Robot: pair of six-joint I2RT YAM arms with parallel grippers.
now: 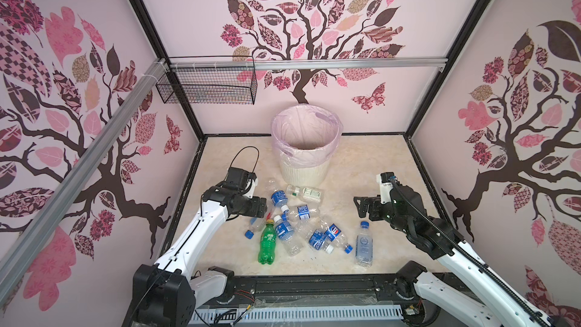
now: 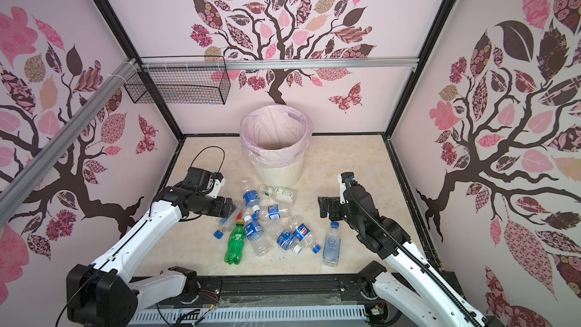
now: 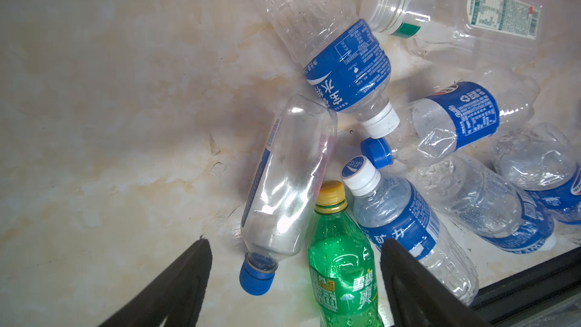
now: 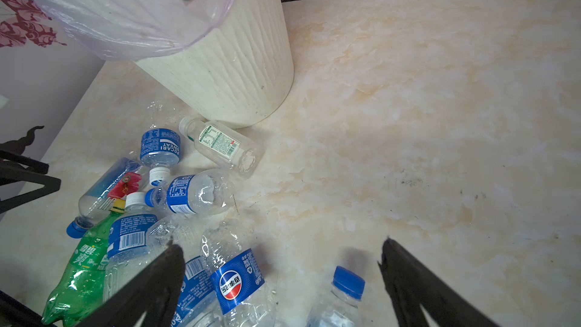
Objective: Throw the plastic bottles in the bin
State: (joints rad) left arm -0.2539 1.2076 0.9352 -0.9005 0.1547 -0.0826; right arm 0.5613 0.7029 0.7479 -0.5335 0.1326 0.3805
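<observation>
The cream, marble-veined tabletop carries the bin at its far middle. It is a round, ribbed, off-white tub with a thin, crinkled pink bag wrapped over the rim.

The left arm reaches in from the near edge with its elbow bent and its wrist turned towards the middle. The left gripper hangs low over the left fringe of the heap, black fingers spread wide and clasping nothing. The right arm bends in from the other side. The right gripper hovers with its fingers fully parted and empty.

The plastic bottles lie in a loose heap on the table in front of the bin, between the two grippers. Most are clear, dented and crumpled, with glossy blue wrap labels.

- A lone blue-capped bottle lies apart, near the right gripper.
- A green bottle with a yellow cap sits at the heap's near left.
- A flat-sided clear bottle touches the green one.
- A squat, wide-mouthed white-capped bottle rests just beside the bin's base.
</observation>
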